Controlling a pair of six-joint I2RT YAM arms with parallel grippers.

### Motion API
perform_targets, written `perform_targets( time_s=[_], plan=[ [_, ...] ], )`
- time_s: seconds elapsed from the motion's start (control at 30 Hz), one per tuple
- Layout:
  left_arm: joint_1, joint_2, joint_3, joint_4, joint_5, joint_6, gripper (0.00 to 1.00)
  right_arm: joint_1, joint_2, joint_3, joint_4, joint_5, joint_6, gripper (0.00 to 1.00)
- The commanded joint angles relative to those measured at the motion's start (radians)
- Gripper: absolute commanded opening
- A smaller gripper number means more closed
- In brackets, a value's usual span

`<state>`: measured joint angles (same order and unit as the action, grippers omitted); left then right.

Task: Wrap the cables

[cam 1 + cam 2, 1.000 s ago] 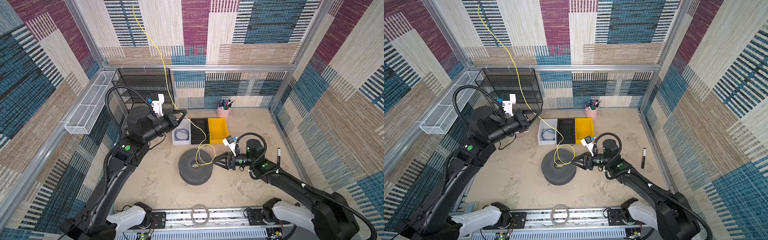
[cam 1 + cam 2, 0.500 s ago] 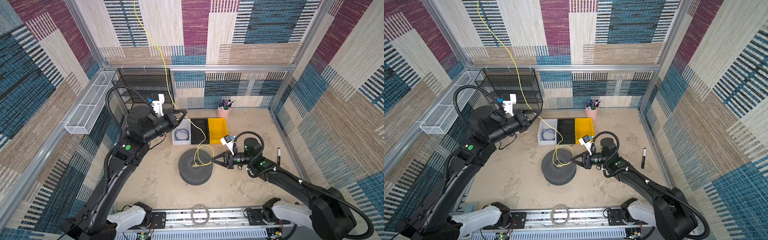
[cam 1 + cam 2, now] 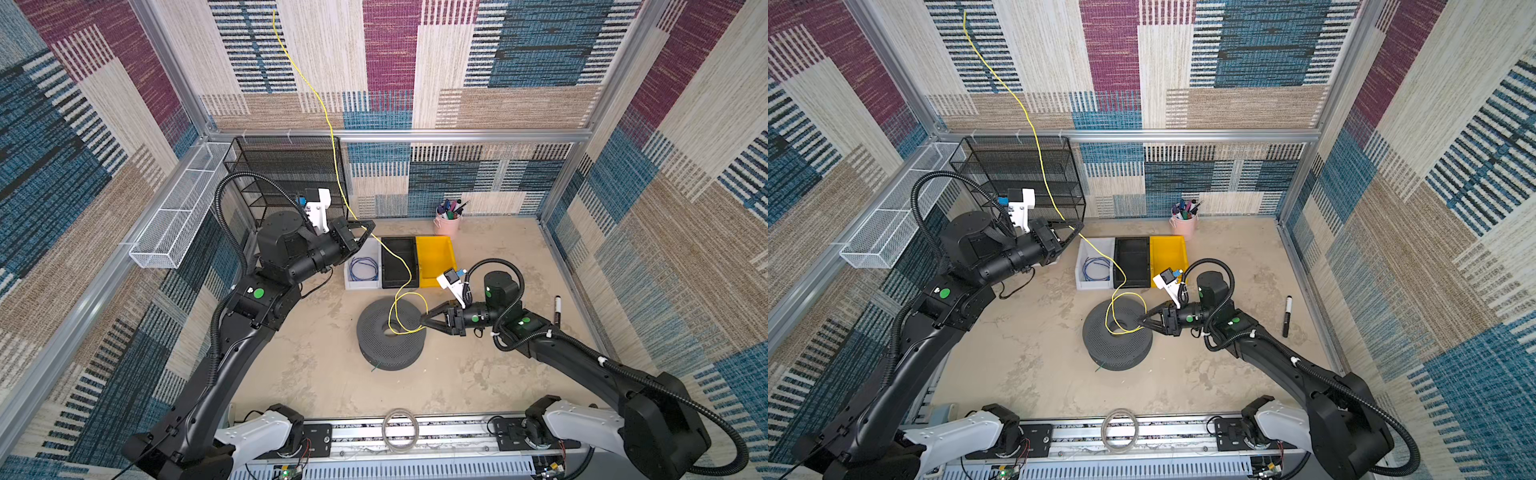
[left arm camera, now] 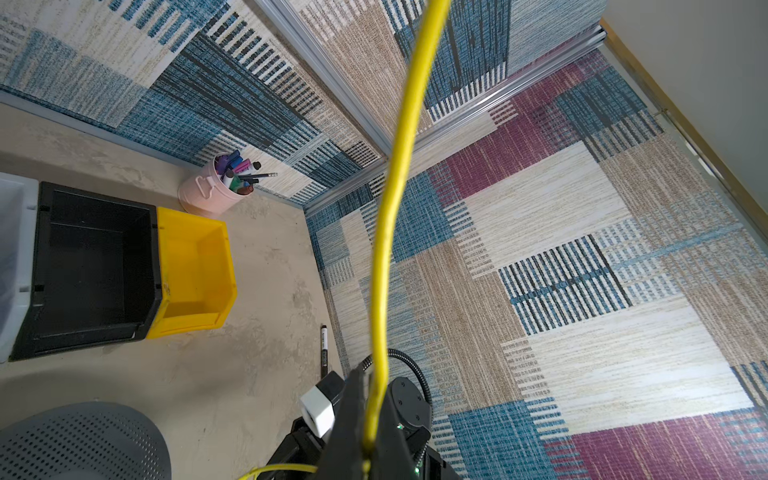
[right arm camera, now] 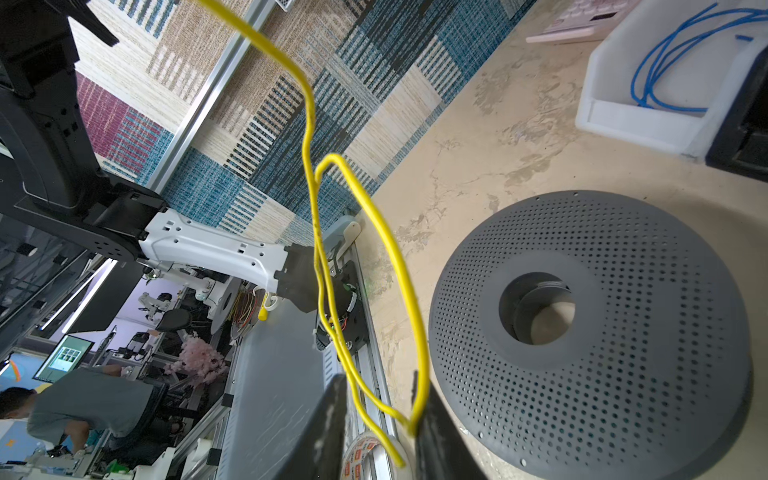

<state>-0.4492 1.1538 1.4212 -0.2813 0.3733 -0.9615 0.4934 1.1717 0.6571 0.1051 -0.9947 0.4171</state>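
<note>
Step in hand: coiling. At centre frame the right gripper (image 3: 423, 322) jaws stand apart around the yellow cable (image 5: 424, 365) loops, above the grey disc (image 3: 376, 340). Left of centre, the left gripper (image 3: 369, 226) jaws are closed on the strand rising to the upper left. The blue cable (image 3: 363, 268) lies coiled in the white bin (image 3: 361, 284). Next: probably clamp the loops and feed slack.

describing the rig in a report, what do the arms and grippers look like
The left arm and right arm are black with white base shells, green dots, looping black corrugated hoses and white wrist camera mounts. The left gripper and right gripper are black and taper to a point.
</note>
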Motion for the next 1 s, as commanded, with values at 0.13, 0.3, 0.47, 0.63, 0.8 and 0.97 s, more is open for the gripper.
perform_targets(
  time_s=[0.13,0.3,0.47,0.63,0.8,0.97],
  plan=[
    [0.001,-0.006,-0.012,0.013,-0.002,0.034,0.0,0.003,-0.031,0.017,-0.101,-0.002,-0.041,0.34],
    [0.001,-0.006,0.0,-0.005,0.003,0.045,0.0,0.002,-0.072,0.072,-0.328,0.154,-0.166,0.48],
    [0.0,-0.01,-0.008,0.001,0.015,0.035,0.0,0.002,-0.123,0.066,-0.327,0.182,-0.164,0.53],
    [0.001,-0.014,0.003,-0.016,0.017,0.038,0.0,0.001,-0.156,0.11,-0.362,0.278,-0.185,0.45],
    [0.001,-0.013,0.008,-0.035,-0.002,0.039,0.0,0.015,-0.19,0.149,-0.302,0.237,-0.169,0.45],
    [0.0,0.005,0.05,-0.136,-0.07,0.054,0.0,0.125,-0.179,0.189,-0.232,0.283,-0.156,0.45]
  ],
)
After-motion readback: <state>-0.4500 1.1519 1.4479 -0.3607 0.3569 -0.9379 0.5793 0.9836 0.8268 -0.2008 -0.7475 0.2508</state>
